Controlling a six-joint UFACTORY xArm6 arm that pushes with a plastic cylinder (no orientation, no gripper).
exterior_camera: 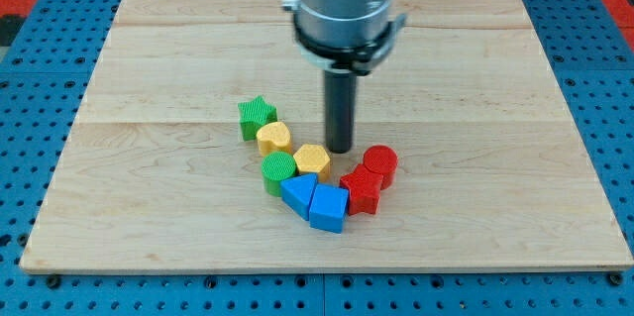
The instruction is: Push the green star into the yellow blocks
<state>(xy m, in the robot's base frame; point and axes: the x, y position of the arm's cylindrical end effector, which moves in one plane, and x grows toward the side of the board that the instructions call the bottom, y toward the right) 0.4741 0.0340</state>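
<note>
The green star (256,116) lies left of the board's middle, touching the upper left side of the yellow heart-shaped block (274,138). A yellow hexagon block (312,159) lies just to the lower right of the heart. My tip (340,148) stands on the board right beside the yellow hexagon's upper right edge, well to the right of the green star. The rod hangs from the grey arm head at the view's top.
A green cylinder (279,171) sits below the yellow heart. A blue triangle (299,195) and a blue block (329,207) lie below the hexagon. A red cylinder (379,163) and a red star-like block (362,191) lie at the right. The wooden board (495,108) rests on a blue pegboard.
</note>
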